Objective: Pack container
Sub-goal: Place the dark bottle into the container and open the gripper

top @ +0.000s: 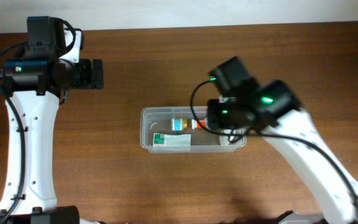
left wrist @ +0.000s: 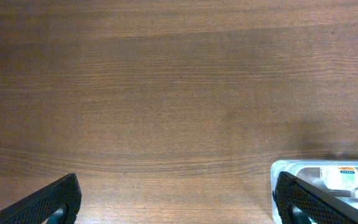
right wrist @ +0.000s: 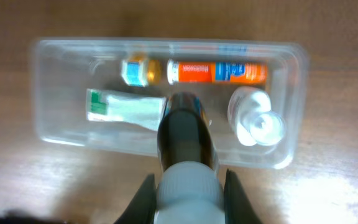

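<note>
Clamping a dark bottle point(right wrist: 182, 134) by its pale cap end in the right hand point(right wrist: 188, 186), fingers closed on either side of it, and hanging it nose-down over the near middle of the container point(right wrist: 61, 87). Seemingly aiming it at a bare strip, between the green-and-white tube point(right wrist: 124, 107) and the white bottle point(right wrist: 257, 119). Not showing whether touching the floor of the tub yet.

Finding the clear container at the middle of the wooden surface point(top: 166, 56), long side running left to right. Already holding four items lying flat: along the far wall a small amber bottle point(right wrist: 135, 70) with a blue label, then an orange tube point(right wrist: 219, 72) just right of it; along the near side the green-and-white tube at left and the white bottle at the right end. Filling up, judging by the little floor left.

Parking the left hand point(top: 95, 73) well apart at the far left, fingers spread wide over bare wood with nothing between them, likely waiting clear of the right arm.
</note>
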Available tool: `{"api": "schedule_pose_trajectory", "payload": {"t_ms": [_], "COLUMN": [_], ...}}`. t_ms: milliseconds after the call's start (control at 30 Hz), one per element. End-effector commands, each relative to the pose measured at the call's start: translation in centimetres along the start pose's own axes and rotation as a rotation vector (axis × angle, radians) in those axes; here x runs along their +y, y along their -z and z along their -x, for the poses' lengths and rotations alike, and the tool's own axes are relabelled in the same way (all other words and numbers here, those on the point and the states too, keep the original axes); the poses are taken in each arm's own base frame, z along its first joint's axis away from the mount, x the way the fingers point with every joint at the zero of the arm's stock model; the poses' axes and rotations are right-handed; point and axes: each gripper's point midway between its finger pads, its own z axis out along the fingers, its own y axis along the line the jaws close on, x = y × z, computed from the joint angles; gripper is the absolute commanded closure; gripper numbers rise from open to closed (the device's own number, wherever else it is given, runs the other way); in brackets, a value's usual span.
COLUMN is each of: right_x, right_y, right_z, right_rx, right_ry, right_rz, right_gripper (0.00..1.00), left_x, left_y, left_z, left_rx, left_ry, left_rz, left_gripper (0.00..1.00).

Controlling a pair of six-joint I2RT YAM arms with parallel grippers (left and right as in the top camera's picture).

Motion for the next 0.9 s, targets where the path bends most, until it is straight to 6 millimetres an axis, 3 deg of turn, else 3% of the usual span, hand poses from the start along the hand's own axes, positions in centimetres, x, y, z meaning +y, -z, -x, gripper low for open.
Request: {"api": "schedule_pose_trajectory", "payload": {"t_ms": [0,233,400,433,467,533,700,800,867], "right_x": [-0.9,-1.6,-1.9,-1.9,-1.9,-1.8,-1.5,-1.0,-0.7], "right_y": [-3.8,-9.9,-11.6,-11.7,-11.7,-11.7,-10.9,-8.8,-6.3], "right_z": [-0.2,-1.8,-2.2,-2.2,-2.2,-2.0,-1.5,-0.6,0.2], "right_rx": [0.037,0.133,0.134,0.132,0.129,0.124,0.097,0.050,-0.003], "right_ry": [-0.078,-0.151,-0.179,-0.187,-0.192,-0.192,-0.160,-0.116,-0.111], "right_rz": [-0.083,-0.154,-0.160,-0.162,-0.163,-0.158,-0.134,-0.099,-0.071], "right_gripper": [0.96,0.96,0.96,0.95,0.87,0.60,0.58,0.53,0.49], "left_x": [0.1,0.1,0.1,0.1,0.1,0.1,0.1,0.1,0.1], "left_y": [1.0,1.0,1.0,1.0,1.0,1.0,1.0,1.0,1.0], "left_z": [0.4,0.4,0.4,0.4,0.4,0.4,0.4,0.4,0.4], "left_rx": [-0.030,-0.030,-0.030,-0.030,-0.030,-0.030,-0.030,-0.030,-0.030], "left_ry": [0.010,0.010,0.010,0.011,0.010,0.010,0.010,0.010,0.011], "left_rz": [-0.003,-0.004,-0.003,-0.003,-0.003,-0.003,-0.003,-0.003,-0.003], "left_gripper": [0.00,0.00,0.00,0.00,0.00,0.00,0.00,0.00,0.00]}}
